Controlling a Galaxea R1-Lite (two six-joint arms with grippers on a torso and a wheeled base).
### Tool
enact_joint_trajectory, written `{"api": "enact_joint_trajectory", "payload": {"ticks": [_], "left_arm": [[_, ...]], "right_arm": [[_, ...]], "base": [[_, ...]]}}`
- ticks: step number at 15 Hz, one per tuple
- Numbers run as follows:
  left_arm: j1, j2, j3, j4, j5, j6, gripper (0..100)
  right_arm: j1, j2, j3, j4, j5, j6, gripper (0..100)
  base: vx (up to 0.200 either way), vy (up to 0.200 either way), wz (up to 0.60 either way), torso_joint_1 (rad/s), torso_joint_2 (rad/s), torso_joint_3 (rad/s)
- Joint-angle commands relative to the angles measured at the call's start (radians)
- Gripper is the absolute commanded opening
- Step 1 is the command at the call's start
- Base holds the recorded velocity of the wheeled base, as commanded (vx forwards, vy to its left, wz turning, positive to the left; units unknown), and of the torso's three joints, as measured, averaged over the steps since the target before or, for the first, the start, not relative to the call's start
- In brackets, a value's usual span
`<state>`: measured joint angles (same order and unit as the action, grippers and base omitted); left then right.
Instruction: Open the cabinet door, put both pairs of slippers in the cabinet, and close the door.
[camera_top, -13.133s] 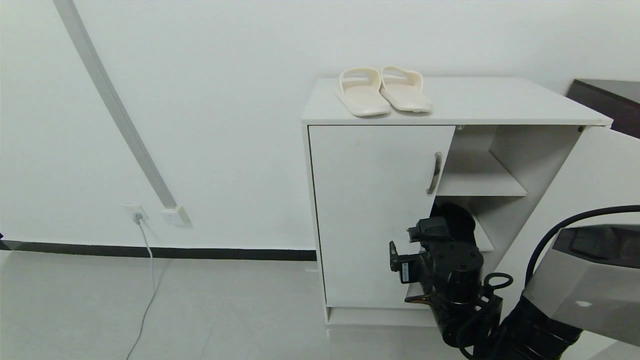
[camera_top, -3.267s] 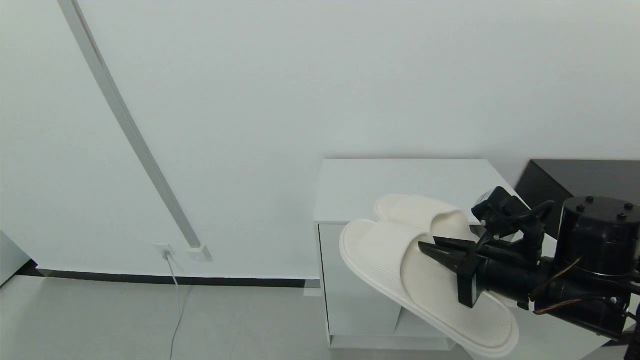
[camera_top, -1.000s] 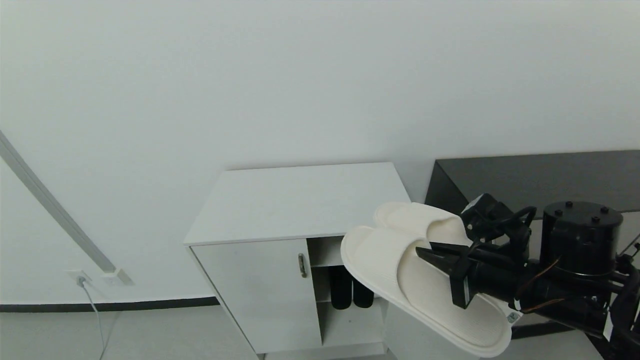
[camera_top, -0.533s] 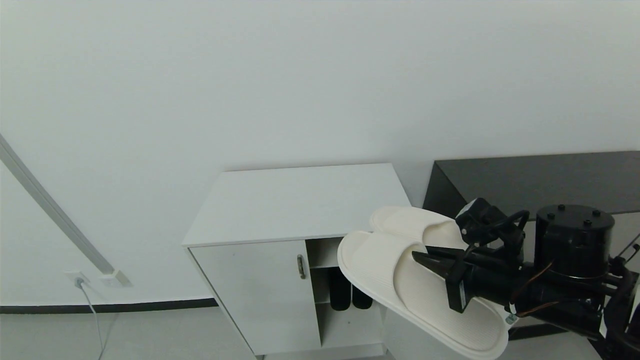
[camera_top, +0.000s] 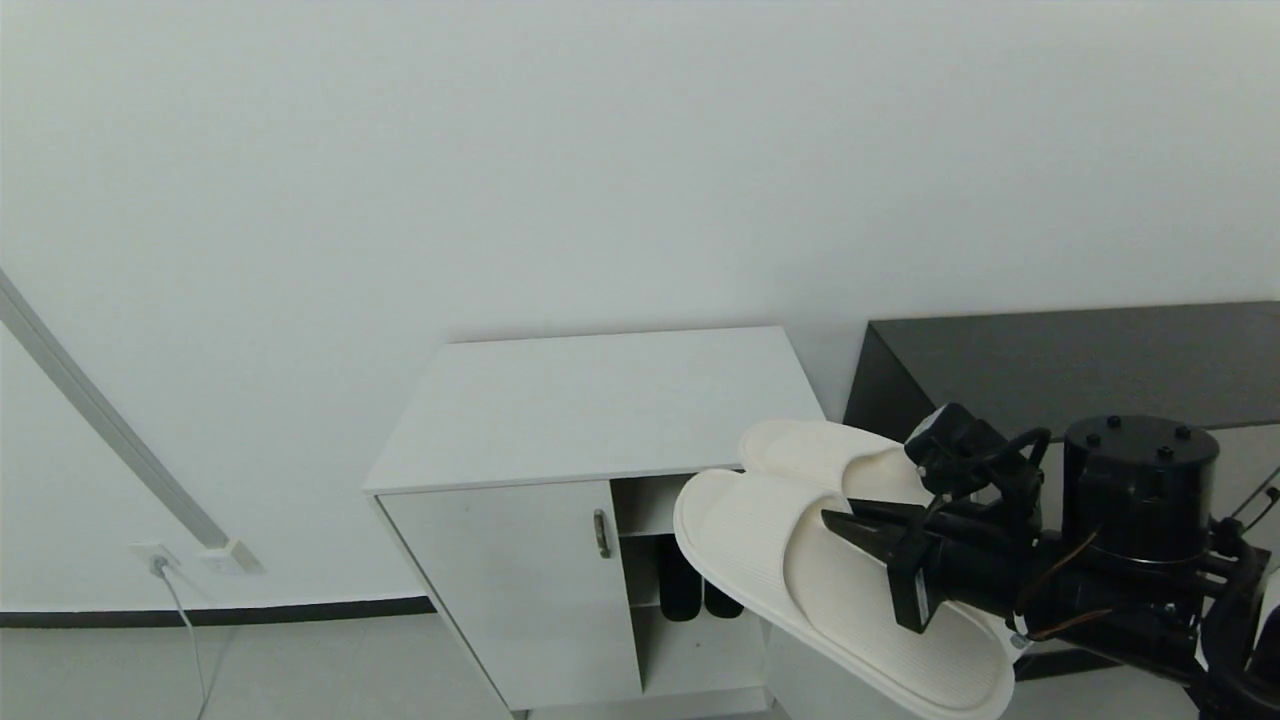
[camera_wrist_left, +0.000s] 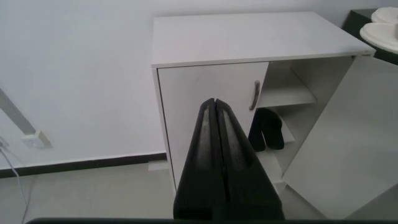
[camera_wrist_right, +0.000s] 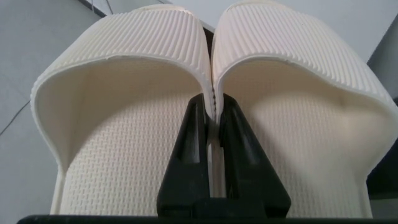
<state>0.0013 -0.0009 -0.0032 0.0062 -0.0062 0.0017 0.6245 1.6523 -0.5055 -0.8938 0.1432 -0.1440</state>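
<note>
The white cabinet (camera_top: 590, 400) stands against the wall with its left door (camera_top: 520, 590) closed and its right door (camera_top: 810, 680) swung open. A black pair of slippers (camera_top: 695, 590) stands on a lower shelf inside. My right gripper (camera_top: 850, 525) is shut on the cream pair of slippers (camera_top: 790, 560), pinching their inner edges together and holding them in the air in front of the open compartment. The right wrist view shows the right gripper (camera_wrist_right: 214, 124) clamping both cream slippers (camera_wrist_right: 124, 93). My left gripper (camera_wrist_left: 216, 109) is shut and empty, hanging in front of the cabinet (camera_wrist_left: 249, 37) with the black slippers (camera_wrist_left: 267, 127) beyond it.
A dark table (camera_top: 1060, 350) stands right of the cabinet. On the wall to the left are a slanted cable duct (camera_top: 100, 420) and a socket with a hanging cable (camera_top: 155, 560). Open grey floor lies left of the cabinet.
The cream slippers, earlier on the cabinet top, now hang in my right gripper. The camera shifted meanwhile. Over the last second the gripper and slippers sank slightly and moved a little left.
</note>
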Motion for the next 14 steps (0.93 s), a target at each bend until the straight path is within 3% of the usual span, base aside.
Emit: {"api": "enact_joint_trajectory", "payload": {"ticks": [1, 14], "left_arm": [[0.0, 0.001, 0.0, 0.0, 0.0, 0.0, 0], [0.0, 0.001, 0.0, 0.0, 0.002, -0.002, 0]], "right_arm": [[0.009, 0.003, 0.005, 0.0, -0.001, 0.0, 0], [0.027, 0.006, 0.022, 0.0, 0.004, -0.002, 0]], "base": [[0.0, 0.0, 0.6, -0.002, 0.0, 0.007], [0.0, 0.0, 0.0, -0.01, 0.02, 0.011]]}}
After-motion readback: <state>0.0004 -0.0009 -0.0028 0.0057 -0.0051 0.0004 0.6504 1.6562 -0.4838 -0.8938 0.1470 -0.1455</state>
